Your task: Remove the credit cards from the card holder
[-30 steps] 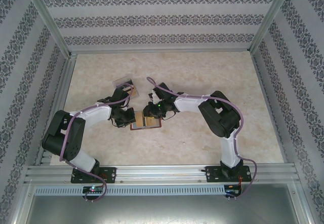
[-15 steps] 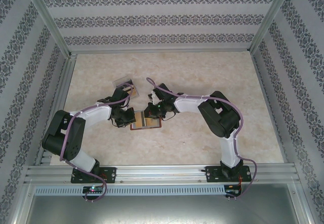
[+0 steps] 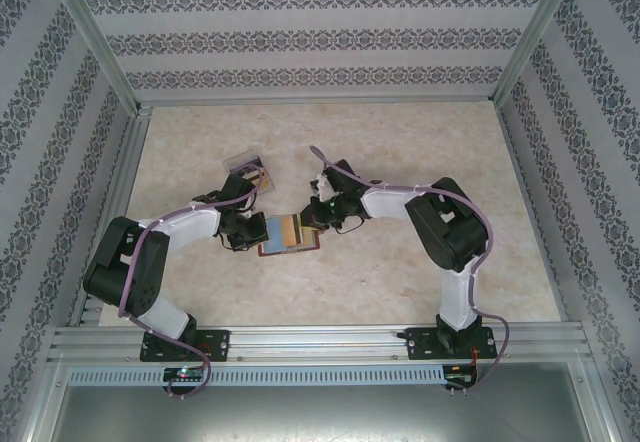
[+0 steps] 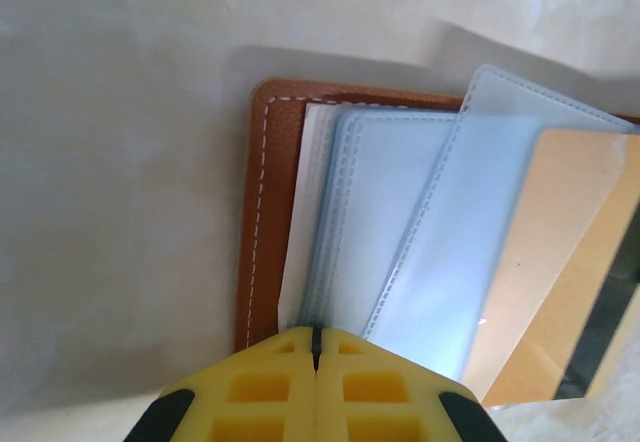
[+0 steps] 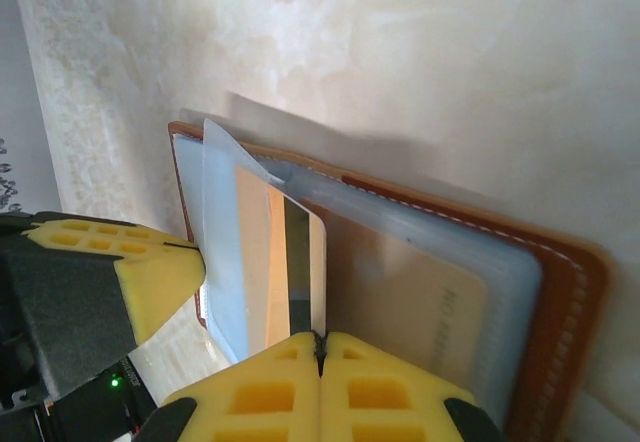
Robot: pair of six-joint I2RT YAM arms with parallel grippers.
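Jaws on both arms are pressed together, each on a different part of the same job. The card holder (image 3: pixel 300 248) lies open on the bench (image 3: pixel 400 282) between the two arms, its long axis running left to right. The left jaws are at its left end and the right jaws at its far right corner.

The left wrist view shows the left jaws closed over the near edge of the brown cover (image 4: pixel 262 222) and the blue-grey sleeves (image 4: pixel 400 202), apparently pinning the holder down. In the right wrist view, the right jaws pinch the edge of a tan card (image 5: pixel 268 262) with a dark stripe. The card stands up out of a lifted sleeve (image 5: pixel 222 222).

The coming move turns on one relation. The card's free end points toward the right arm (image 3: pixel 400 202), while the holder's anchored end is toward the left arm (image 3: pixel 185 224). A pull should therefore run rightward along the holder's length, away from the left jaws. The right arm is the nearer one to the card and reaches in low, its forearm angled across the bench. The left arm lies folded and low against the holder's left side. A second tan card (image 5: pixel 420 302) seems to sit under a sleeve nearer the cover. A small clear box (image 3: pixel 245 165) lies apart, beyond the left arm.
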